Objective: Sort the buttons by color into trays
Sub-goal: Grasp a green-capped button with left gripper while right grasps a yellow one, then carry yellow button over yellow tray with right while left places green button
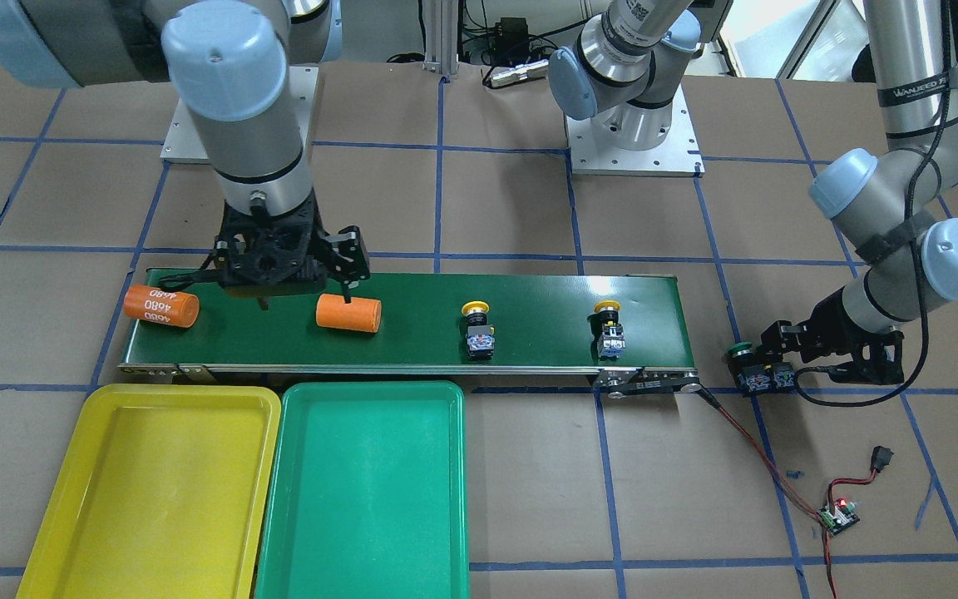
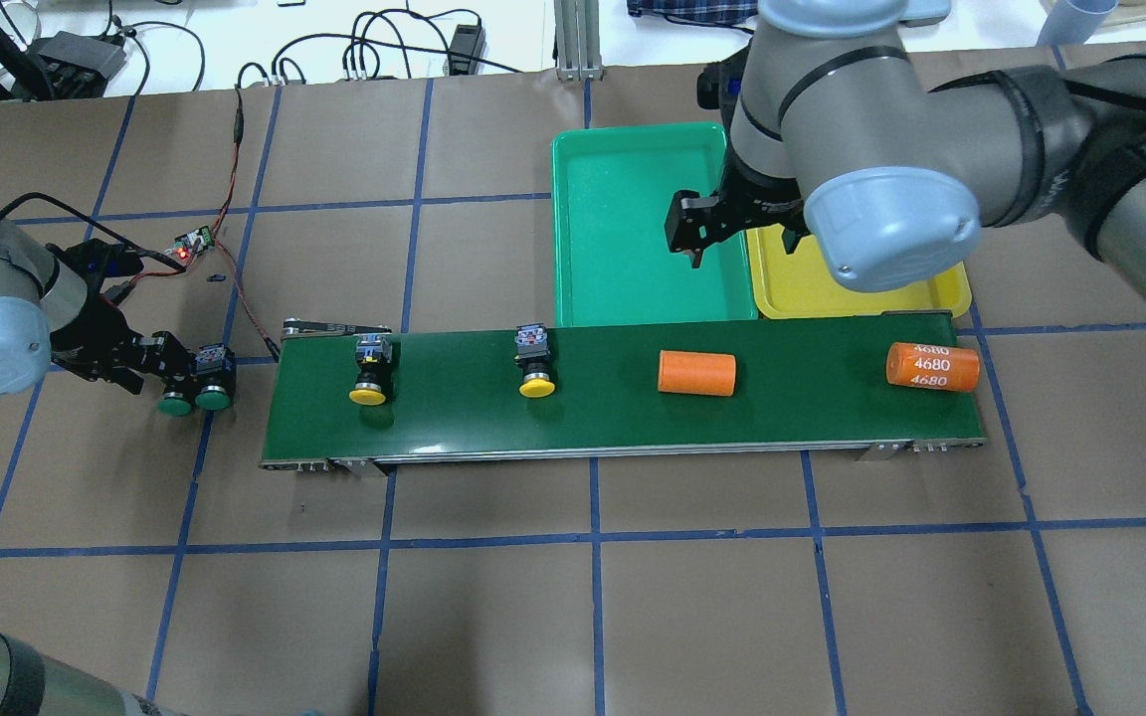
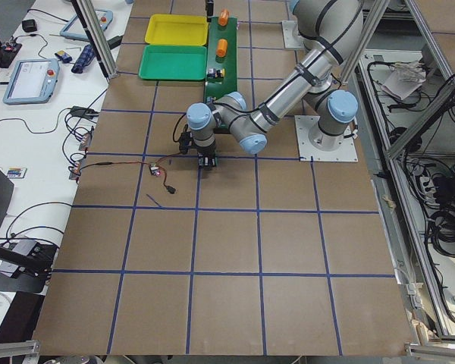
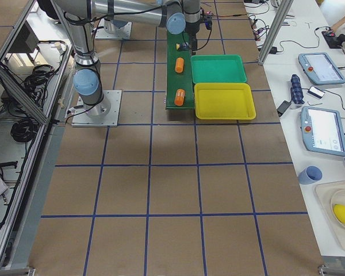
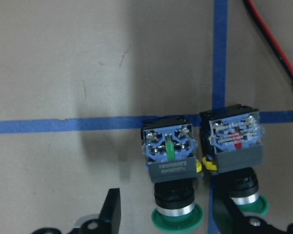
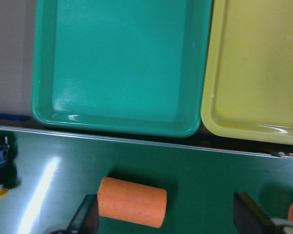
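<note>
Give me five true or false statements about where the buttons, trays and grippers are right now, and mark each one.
1. Both yellow buttons sit on the belt. True.
2. The green tray holds a button. False: it is empty, and both green buttons lie on the table past the belt's end.
3. The yellow tray and the green tray lie side by side. True.
4. The right gripper clamps an orange cylinder. False: it is open and grips nothing.
5. The left gripper is at the green buttons. True.

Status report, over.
Left gripper open around one green button. Right gripper open over orange cylinder. Yellow buttons on conveyor; trays unfilled.
</note>
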### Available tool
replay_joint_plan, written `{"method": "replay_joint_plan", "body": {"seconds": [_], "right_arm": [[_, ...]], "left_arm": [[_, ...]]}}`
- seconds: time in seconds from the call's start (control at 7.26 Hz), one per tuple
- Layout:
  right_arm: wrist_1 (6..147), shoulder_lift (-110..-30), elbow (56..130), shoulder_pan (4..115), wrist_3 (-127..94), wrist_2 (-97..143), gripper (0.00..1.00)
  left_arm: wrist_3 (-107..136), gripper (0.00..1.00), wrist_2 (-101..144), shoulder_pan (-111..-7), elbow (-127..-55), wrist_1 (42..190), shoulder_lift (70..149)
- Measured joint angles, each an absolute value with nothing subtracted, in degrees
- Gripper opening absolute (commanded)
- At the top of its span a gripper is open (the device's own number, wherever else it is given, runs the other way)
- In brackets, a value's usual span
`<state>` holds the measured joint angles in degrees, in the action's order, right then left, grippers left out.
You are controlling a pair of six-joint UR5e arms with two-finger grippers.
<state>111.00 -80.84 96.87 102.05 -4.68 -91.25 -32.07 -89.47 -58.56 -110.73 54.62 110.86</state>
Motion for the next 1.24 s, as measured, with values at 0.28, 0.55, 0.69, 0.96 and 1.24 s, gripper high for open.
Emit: {"method": "replay_joint_plan", "body": {"seconds": [0.28, 0.55, 0.69, 0.96, 1.24], "right_arm": [[112.36, -78.66, 97.2, 105.86, -9.03, -91.32, 0.89], [116.85, -75.5, 96.88, 109.17, -12.52, -91.38, 0.89], [119.89, -73.1, 96.59, 111.0, -14.1, -91.4, 0.89], [124.58, -69.11, 94.89, 113.41, -15.41, -91.44, 0.89], [125.36, -66.25, 93.0, 115.07, -17.21, -91.63, 0.84]], "left_arm": [[-31.91, 0.28, -89.47, -58.54, -110.72, 54.38, 112.16], [-31.84, 0.0, -89.57, -58.63, -110.78, 54.74, 112.38], [-31.86, 0.0, -89.67, -58.77, -110.65, 55.18, 111.79], [-32.14, 0.0, -89.51, -59.09, -110.13, 56.25, 109.62], [-31.69, 0.0, -88.95, -61.38, -109.94, 60.29, 104.22]]}}
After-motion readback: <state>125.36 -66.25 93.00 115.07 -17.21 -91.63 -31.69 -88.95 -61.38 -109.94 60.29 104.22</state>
